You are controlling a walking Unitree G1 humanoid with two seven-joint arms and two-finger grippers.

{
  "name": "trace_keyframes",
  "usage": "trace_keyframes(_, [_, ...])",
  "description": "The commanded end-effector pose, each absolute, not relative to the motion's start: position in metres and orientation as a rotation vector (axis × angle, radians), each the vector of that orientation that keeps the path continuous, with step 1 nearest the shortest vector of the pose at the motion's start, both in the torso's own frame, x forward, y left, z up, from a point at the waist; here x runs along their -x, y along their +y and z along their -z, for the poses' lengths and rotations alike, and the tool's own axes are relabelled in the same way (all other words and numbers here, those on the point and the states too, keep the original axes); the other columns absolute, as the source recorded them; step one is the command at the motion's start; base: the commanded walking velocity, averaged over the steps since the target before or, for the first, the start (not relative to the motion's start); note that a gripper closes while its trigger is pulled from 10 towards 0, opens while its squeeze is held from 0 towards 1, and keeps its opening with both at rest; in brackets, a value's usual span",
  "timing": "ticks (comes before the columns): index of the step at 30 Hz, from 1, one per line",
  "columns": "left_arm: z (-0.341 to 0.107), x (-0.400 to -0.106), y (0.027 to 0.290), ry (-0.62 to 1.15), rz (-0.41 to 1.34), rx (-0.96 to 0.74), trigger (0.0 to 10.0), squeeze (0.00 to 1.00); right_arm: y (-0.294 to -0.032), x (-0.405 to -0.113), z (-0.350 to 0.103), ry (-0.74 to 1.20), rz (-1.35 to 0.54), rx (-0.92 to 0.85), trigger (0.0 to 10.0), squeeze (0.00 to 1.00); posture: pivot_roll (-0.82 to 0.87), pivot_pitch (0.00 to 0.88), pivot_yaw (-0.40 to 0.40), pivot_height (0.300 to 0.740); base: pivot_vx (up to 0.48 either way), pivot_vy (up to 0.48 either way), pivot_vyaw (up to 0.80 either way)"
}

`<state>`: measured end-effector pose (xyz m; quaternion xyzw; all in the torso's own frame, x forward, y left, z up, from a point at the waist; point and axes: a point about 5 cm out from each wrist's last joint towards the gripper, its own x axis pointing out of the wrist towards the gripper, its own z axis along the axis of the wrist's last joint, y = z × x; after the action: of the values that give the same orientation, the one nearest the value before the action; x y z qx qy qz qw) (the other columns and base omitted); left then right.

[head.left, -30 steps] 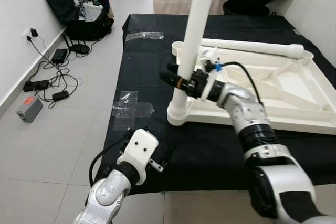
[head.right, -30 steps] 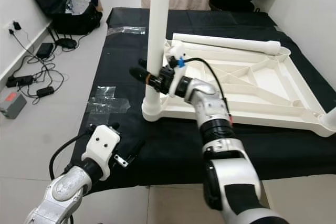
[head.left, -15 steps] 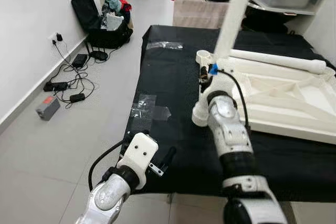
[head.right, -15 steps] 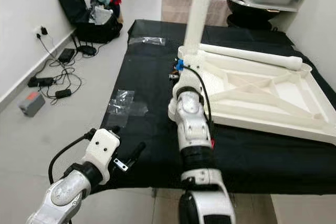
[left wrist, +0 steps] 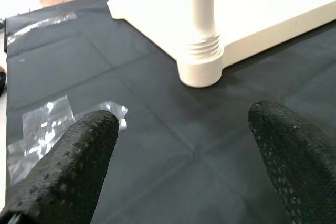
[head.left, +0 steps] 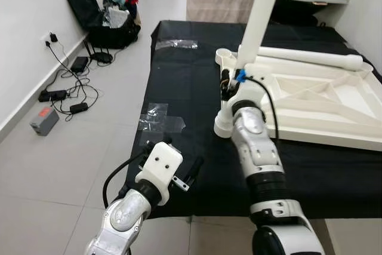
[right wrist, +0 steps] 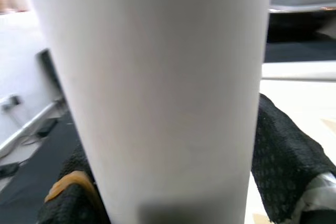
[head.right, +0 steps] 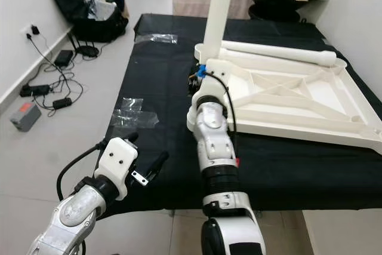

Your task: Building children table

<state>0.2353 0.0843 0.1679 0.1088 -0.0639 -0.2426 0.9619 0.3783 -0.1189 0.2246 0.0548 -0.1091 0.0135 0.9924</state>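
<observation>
The white plastic children's table top (head.left: 322, 103) lies upside down on the black cloth-covered bench (head.left: 179, 97), at centre right of the head views. One long white cylindrical leg (head.left: 258, 19) stands upright in the near-left corner socket (head.left: 224, 125); a second white leg (head.left: 310, 58) lies flat along the far edge of the top.

The right gripper (right wrist: 157, 182) has its jaws closed round the upright leg just above the socket, one black finger (right wrist: 286, 161) on each side. The left gripper (left wrist: 178, 145) hovers over the cloth at lower left, jaws wide apart and empty, near a patch of clear tape (head.left: 160, 117).

Judgement: the leg-fitting step is in hand. Threads show above the socket collar, so the next move likely calls for turning the leg down until seated, keeping it vertical.
</observation>
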Motion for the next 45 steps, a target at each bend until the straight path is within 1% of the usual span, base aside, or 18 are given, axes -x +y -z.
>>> trace_keyframes(1, [-0.170,-0.234,0.085,-0.140,0.484,-0.222,10.0,0.00,-0.118,-0.382,-0.224,-0.211,-0.185,-0.153,10.0,0.00,0.11,0.125,-0.065,0.740,0.000,0.000,0.00])
trace_keyframes(2, [-0.171,-0.234,0.084,-0.144,0.486,-0.223,10.0,0.00,-0.114,-0.382,-0.221,-0.174,-0.361,-0.175,10.0,0.00,0.11,0.123,-0.064,0.740,0.000,0.000,0.00])
trace_keyframes(3, [-0.171,-0.234,0.084,-0.144,0.486,-0.223,10.0,0.00,-0.114,-0.382,-0.221,-0.174,-0.361,-0.175,10.0,0.00,0.11,0.123,-0.064,0.740,0.000,0.000,0.00])
trace_keyframes(4, [-0.172,-0.234,0.084,-0.146,0.487,-0.223,10.0,0.00,-0.112,-0.381,-0.220,-0.149,-0.482,-0.197,10.0,0.00,0.11,0.123,-0.064,0.740,0.000,0.000,0.00])
trace_keyframes(7, [-0.173,-0.234,0.083,-0.150,0.489,-0.224,10.0,0.00,-0.111,-0.369,-0.209,-0.063,-0.854,-0.093,10.0,0.00,0.11,0.121,-0.065,0.740,0.000,0.000,0.00])
trace_keyframes(20, [-0.177,-0.233,0.081,-0.161,0.496,-0.229,10.0,0.00,-0.101,-0.364,-0.226,-0.096,-1.247,-0.093,10.0,0.00,0.13,0.115,-0.066,0.740,0.000,0.000,0.00])
trace_keyframes(21, [-0.178,-0.233,0.080,-0.165,0.497,-0.229,10.0,0.00,-0.099,-0.365,-0.227,-0.100,-1.260,-0.091,8.8,0.00,0.13,0.113,-0.067,0.740,0.000,0.000,0.00])
trace_keyframes(22, [-0.178,-0.233,0.080,-0.165,0.497,-0.229,10.0,0.00,-0.099,-0.365,-0.227,-0.100,-1.260,-0.091,8.8,0.00,0.13,0.113,-0.067,0.740,0.000,0.000,0.00])
trace_keyframes(23, [-0.179,-0.233,0.080,-0.170,0.498,-0.230,10.0,0.00,-0.098,-0.368,-0.228,-0.095,-1.254,-0.104,0.0,0.00,0.13,0.113,-0.068,0.740,0.000,0.000,0.00])
trace_keyframes(24, [-0.180,-0.233,0.080,-0.173,0.498,-0.231,10.0,0.00,-0.097,-0.369,-0.228,-0.105,-1.249,-0.097,0.0,0.00,0.13,0.116,-0.068,0.740,0.000,0.000,0.00])
trace_keyframes(34, [-0.182,-0.235,0.080,-0.179,0.495,-0.230,10.0,0.00,-0.105,-0.384,-0.222,-0.102,-0.907,-0.023,0.0,0.00,0.12,0.118,-0.064,0.740,0.000,0.000,0.00])
trace_keyframes(36, [-0.181,-0.236,0.080,-0.179,0.493,-0.229,10.0,0.00,-0.116,-0.390,-0.218,-0.097,-0.659,-0.030,0.0,0.00,0.11,0.116,-0.063,0.740,0.000,0.000,0.00])
trace_keyframes(37, [-0.181,-0.236,0.080,-0.179,0.493,-0.229,10.0,0.00,-0.116,-0.390,-0.218,-0.097,-0.659,-0.030,0.0,0.00,0.11,0.116,-0.063,0.740,0.000,0.000,0.00])
trace_keyframes(38, [-0.182,-0.237,0.079,-0.183,0.495,-0.229,10.0,0.00,-0.134,-0.393,-0.209,-0.040,-0.230,-0.047,0.0,0.00,0.10,0.118,-0.058,0.740,0.000,0.000,0.00])
trace_keyframes(39, [-0.182,-0.237,0.079,-0.183,0.495,-0.229,10.0,0.00,-0.134,-0.393,-0.209,-0.040,-0.230,-0.047,0.0,0.00,0.10,0.118,-0.058,0.740,0.000,0.000,0.00])
trace_keyframes(40, [-0.182,-0.237,0.079,-0.184,0.496,-0.228,10.0,0.00,-0.141,-0.390,-0.205,-0.018,-0.073,-0.040,0.0,0.00,0.10,0.118,-0.058,0.740,0.000,0.000,0.00])
trace_keyframes(42, [-0.183,-0.238,0.079,-0.185,0.497,-0.227,10.0,0.00,-0.145,-0.386,-0.202,-0.013,0.036,-0.042,0.0,0.00,0.10,0.116,-0.057,0.740,0.000,0.000,0.00])
trace_keyframes(45, [-0.183,-0.238,0.078,-0.185,0.498,-0.227,10.0,0.00,-0.141,-0.376,-0.201,-0.024,0.145,-0.054,0.0,0.00,0.10,0.117,-0.058,0.740,0.000,0.000,0.00])
